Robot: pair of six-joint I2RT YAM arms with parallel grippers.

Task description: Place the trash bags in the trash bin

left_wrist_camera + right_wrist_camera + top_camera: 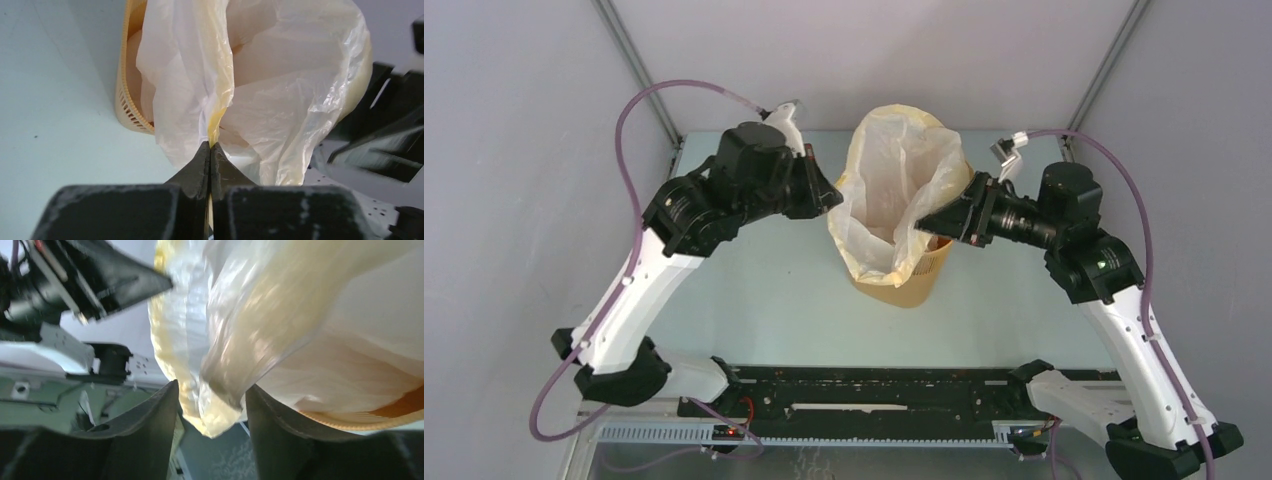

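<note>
Translucent pale-yellow plastic trash bag [894, 170] upright in the orange-tan mesh trash bin [904, 288], centred on the pale counter [764, 290]. On its left rim the left pincer [210, 145] is clenched; the right pincer [211, 390], released, straddles the right rim.

The top camera is looking down from behind the arms; the wrist cameras are peering close past the left gripper [210, 146] and right gripper [210, 386] — all are sharing the trash bag [894, 175] ahead of both
</note>
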